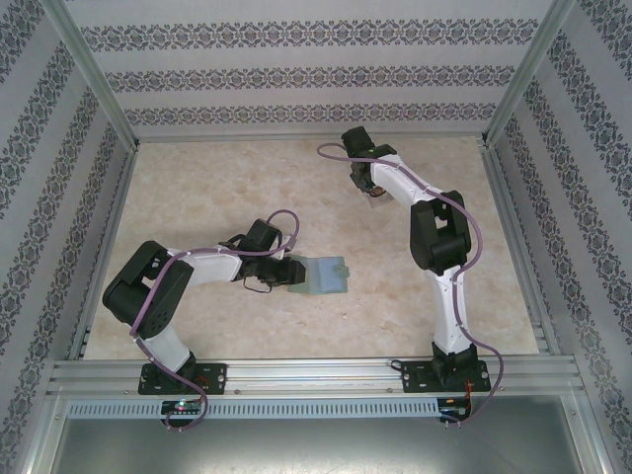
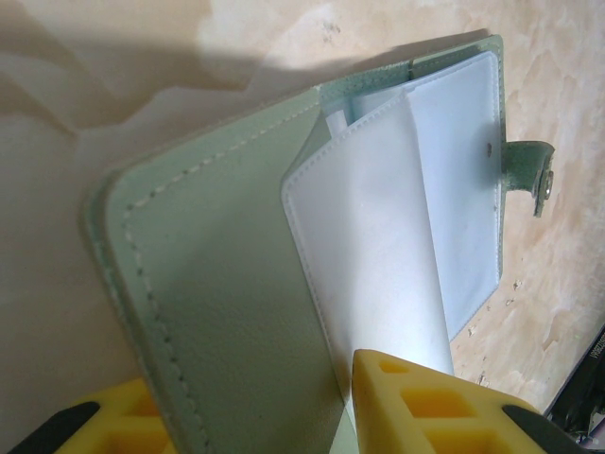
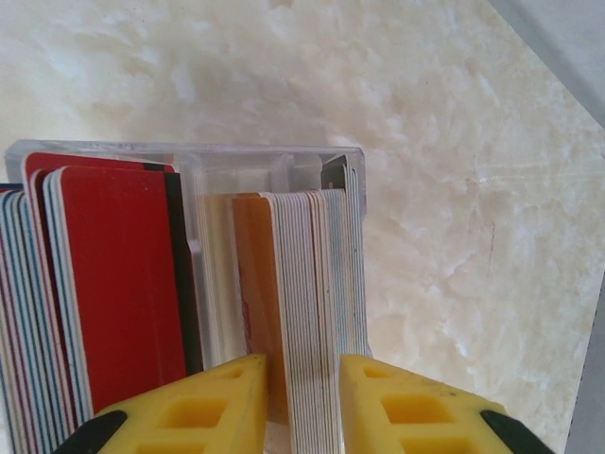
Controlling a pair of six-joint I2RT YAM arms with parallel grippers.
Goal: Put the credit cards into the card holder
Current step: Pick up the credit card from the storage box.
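Observation:
The card holder (image 1: 326, 275) lies open at mid-table, grey-green with clear sleeves (image 2: 378, 255) and a snap tab (image 2: 541, 180). My left gripper (image 1: 284, 271) holds it at its left side. In the left wrist view the cover (image 2: 217, 284) rises between the yellow fingers (image 2: 425, 407) of the left gripper (image 2: 293, 421). At the far middle, my right gripper (image 1: 373, 196) reaches into a clear tray (image 3: 189, 151). The credit cards (image 3: 298, 284) stand on edge in it. The right gripper (image 3: 302, 397) is closing round a thick bundle of them. Red cards (image 3: 113, 284) stand to their left.
The marbled table (image 1: 217, 188) is ringed by aluminium rails and patterned walls. The right arm's elbow (image 1: 439, 232) hangs over the right half, and the left arm's elbow (image 1: 148, 286) sits near the left rail.

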